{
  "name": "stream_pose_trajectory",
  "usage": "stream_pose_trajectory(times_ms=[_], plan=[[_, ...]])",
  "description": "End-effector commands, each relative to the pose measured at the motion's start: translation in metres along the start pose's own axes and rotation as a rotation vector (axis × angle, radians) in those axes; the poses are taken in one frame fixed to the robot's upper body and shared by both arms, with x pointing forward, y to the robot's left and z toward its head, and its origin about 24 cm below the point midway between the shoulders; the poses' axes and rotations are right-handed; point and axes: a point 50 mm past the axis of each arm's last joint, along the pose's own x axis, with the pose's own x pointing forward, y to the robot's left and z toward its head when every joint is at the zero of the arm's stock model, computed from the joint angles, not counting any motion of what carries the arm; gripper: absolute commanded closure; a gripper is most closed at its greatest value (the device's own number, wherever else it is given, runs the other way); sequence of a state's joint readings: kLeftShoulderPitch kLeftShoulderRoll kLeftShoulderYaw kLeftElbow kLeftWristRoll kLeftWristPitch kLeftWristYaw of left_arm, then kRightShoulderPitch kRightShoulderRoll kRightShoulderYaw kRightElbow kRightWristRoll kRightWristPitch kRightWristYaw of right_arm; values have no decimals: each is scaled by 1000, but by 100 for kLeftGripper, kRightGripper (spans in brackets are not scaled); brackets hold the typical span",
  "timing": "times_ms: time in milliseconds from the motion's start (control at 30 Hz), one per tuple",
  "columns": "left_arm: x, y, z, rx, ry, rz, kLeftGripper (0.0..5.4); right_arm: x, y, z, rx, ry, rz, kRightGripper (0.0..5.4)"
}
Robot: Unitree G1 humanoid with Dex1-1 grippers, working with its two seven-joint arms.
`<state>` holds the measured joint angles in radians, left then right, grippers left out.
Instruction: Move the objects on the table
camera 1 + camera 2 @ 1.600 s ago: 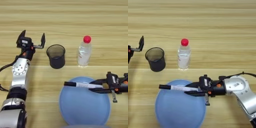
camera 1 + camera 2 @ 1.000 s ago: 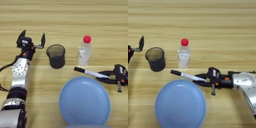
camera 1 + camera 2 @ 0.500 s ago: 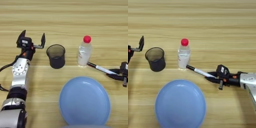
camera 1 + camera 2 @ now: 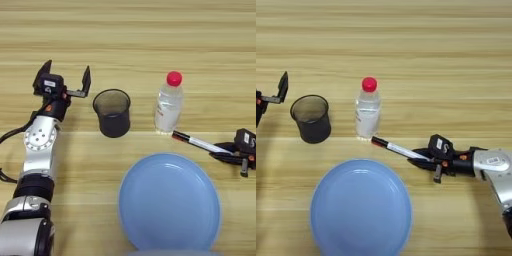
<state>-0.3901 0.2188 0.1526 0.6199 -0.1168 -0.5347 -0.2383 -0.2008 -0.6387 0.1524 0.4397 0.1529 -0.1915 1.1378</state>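
Bottle [image 4: 367,111], cup [image 4: 311,119], marker [image 4: 399,149], one each.

Wooden table [image 4: 125,40] seen from above, dark cup [image 4: 112,112] flanked by left gripper [image 4: 65,77] with fingers spread, red-capped bottle [image 4: 168,102] upright, marker [image 4: 200,143] gripped by right gripper [image 4: 225,151], blue plate [image 4: 170,202] placed below.

The robot's left arm [image 4: 38,150] is a chain of silver-grey metal segments, one of them a rounded housing ringed with small dark screw holes. Below it sits a black cylindrical band, then a pale grey shell. A thin black cable loops off at nine o'clock. Its left gripper [image 4: 64,79] has two flat black fingers on a black block with orange spots. The right arm [image 4: 493,167] is silver-grey with a small label; its right gripper [image 4: 423,159] is black, with a white sticker and orange marks.
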Motion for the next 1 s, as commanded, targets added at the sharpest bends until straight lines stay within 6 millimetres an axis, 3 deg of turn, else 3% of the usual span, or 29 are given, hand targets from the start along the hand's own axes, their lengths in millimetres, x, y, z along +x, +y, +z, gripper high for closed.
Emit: stream_pose_trajectory(times_ms=[33,433,467,1000], plan=[[3,1,3,10,-11,-7,0,3,6,-9,18,47,30,435],[3,0,3,10,-12,-10,0,3,4,2,0,-29,29,296],[3,0,3,10,-12,-10,0,3,3,3,-2,-34,28,264],[6,-1,3,11,-14,-13,0,-3,-5,48,-6,-321,-22,74]])
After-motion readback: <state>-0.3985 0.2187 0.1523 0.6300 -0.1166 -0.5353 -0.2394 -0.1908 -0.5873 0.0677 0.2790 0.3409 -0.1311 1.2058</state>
